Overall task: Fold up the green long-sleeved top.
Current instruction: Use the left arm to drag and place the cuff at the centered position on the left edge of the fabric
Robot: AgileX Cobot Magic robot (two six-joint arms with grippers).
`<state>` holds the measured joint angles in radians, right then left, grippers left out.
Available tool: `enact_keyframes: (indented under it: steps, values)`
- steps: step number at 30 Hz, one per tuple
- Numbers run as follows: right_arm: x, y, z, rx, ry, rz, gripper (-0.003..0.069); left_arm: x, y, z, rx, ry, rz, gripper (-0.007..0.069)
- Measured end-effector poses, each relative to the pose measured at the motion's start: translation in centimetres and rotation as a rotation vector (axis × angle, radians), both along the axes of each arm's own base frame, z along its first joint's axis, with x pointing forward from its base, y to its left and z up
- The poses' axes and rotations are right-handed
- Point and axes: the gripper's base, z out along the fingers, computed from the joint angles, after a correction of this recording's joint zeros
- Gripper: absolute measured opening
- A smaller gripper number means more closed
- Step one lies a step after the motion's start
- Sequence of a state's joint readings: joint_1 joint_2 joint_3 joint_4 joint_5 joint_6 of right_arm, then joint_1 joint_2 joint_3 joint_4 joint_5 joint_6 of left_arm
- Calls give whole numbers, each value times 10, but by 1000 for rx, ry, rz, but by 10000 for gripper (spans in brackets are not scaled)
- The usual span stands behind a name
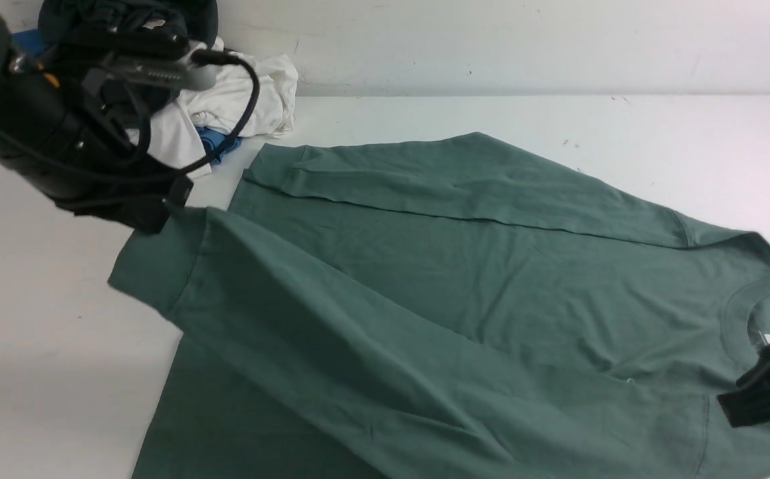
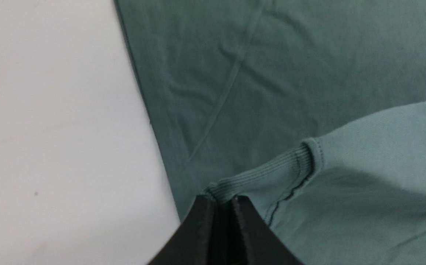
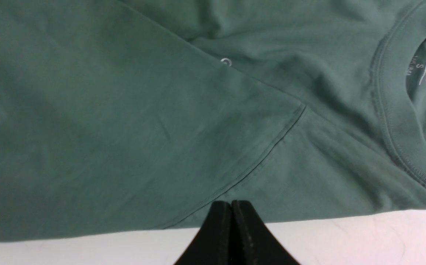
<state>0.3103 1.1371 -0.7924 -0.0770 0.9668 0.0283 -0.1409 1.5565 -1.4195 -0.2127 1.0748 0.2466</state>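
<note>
Front view: green long-sleeved top (image 1: 491, 279), spread on worktop (image 1: 691, 140); far sleeve (image 1: 425, 193) laid along it. Near cuff (image 1: 155, 259), left of neckline (image 1: 737, 319), clenched in left pincer (image 1: 169, 216); right pincer (image 3: 231, 204) closed, empty. Outstanding: near sleeve, body folds.

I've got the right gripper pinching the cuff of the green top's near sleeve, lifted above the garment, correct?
Not the right one: the left gripper pinches that cuff of the green top, lifted above the garment, as the left wrist view shows.
</note>
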Motion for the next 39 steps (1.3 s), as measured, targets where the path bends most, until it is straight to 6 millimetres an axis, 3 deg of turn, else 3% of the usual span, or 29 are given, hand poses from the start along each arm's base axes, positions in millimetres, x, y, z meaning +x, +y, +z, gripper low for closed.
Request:
enact_keyframes:
  steps: [6, 11, 15, 20, 23, 27, 34, 39]
  values:
    - [20, -5, -22, -24, 67, -68, -15, 39, -12, -1, 1, 4, -27, 23]
    - [22, -7, -24, -26, 72, -73, -15, 64, -12, -14, 60, 67, -19, 23]
    - [22, -7, -24, -27, 72, -71, -15, 65, -10, -11, 81, 80, -5, 23]
    - [29, -12, -25, -2, 40, -114, -3, 49, -21, 35, 23, -50, -51, 23]
    - [36, -23, -32, 13, 53, -176, 32, 44, -24, 52, 2, -101, -59, 23]
    - [47, -30, -49, 40, 113, -234, 119, 46, -24, 49, 8, -96, -61, 23]
    - [70, -25, -89, 58, 172, -243, 298, 55, -25, 34, 24, -55, -75, 23]
    - [81, -24, -112, 61, 187, -258, 330, 58, -26, 27, 31, -25, -81, 23]
